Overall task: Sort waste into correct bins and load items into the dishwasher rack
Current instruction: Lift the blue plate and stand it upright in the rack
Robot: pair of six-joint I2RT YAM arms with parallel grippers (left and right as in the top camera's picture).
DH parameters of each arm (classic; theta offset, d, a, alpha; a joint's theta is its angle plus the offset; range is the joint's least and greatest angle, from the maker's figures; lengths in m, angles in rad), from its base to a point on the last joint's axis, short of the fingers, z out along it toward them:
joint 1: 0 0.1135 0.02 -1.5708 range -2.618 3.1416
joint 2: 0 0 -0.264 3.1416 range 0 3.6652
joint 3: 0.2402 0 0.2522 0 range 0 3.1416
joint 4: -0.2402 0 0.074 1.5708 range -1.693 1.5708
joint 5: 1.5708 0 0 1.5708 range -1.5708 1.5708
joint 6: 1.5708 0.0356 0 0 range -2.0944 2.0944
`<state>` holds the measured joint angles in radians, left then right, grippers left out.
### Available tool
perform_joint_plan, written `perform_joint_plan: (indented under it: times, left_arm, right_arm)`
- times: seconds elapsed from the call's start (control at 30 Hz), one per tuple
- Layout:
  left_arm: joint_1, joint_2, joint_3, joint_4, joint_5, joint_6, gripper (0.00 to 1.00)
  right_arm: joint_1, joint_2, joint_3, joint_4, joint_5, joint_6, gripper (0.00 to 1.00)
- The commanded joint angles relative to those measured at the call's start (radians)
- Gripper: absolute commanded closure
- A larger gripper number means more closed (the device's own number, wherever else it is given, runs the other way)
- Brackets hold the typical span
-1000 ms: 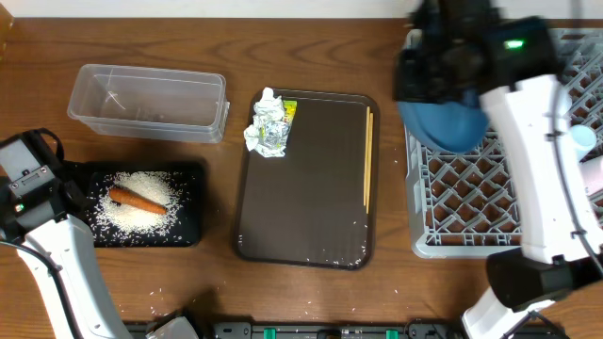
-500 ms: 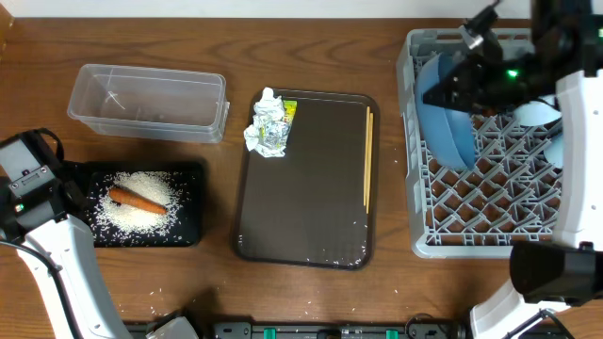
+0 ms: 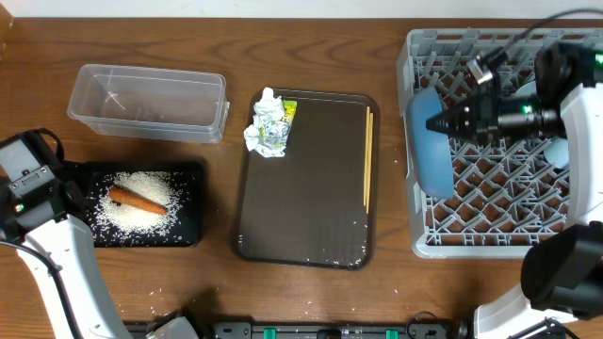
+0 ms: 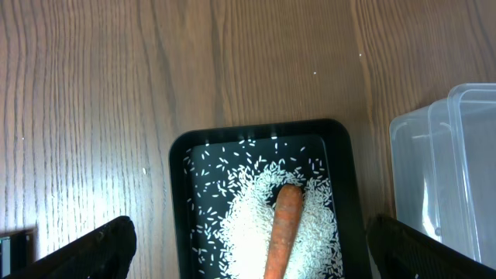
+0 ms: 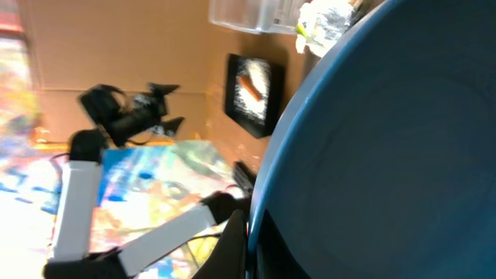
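Now | blue plate (image 3: 426, 155) dropped lower | upright in rack (image 3: 490, 215)

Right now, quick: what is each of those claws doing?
Left gripper: open, holding nothing.
Right gripper: closed on the blue plate.

blue plate (image 3: 429, 162) on edge in the grey rack (image 3: 471, 235) at the table's (image 3: 311, 301) right edge, held by right gripper (image 3: 436, 124).
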<state>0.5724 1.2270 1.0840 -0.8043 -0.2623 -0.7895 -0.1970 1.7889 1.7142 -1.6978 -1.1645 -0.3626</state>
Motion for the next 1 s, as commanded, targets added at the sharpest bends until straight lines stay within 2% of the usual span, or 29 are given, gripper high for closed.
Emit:
perform_joint_plan:
  times: [0.0,0.23,0.6,0.67,0.77,0.83,0.97]
  left_arm:
    - [0.002,0.002,0.0,-0.002,-0.016,-0.013,0.03]
    - [0.002,0.002,0.0,-0.002,-0.016,-0.013,0.03]
    - [0.003,0.002,0.0,-0.002,-0.016,-0.013,0.03]
    - [0.002,0.002,0.0,-0.002,-0.016,-0.013,0.03]
    - [0.002,0.002,0.0,-0.002,-0.016,-0.013,0.03]
    - [0.002,0.002,0.0,-0.002,-0.016,-0.013,0.03]
    - [0.003,0.002,0.0,-0.002,-0.016,-0.013,0.03]
  right_arm:
    - [-0.065,-0.04,-0.095,-0.001,-0.159,-0.145,0.99]
    - [-0.212,-0.04,-0.251,-0.001,-0.194,-0.261,0.99]
    - [-0.33,-0.043,-0.266,0.002,-0.161,-0.277,0.97]
    - [-0.36,-0.044,-0.254,0.003,-0.114,-0.278,0.9]
    - [-0.414,-0.045,-0.221,-0.002,-0.032,-0.257,0.53]
    - [-0.442,-0.045,-0.194,-0.002,0.014,-0.228,0.36]
    - [-0.48,-0.045,-0.105,-0.001,0.121,-0.152,0.31]
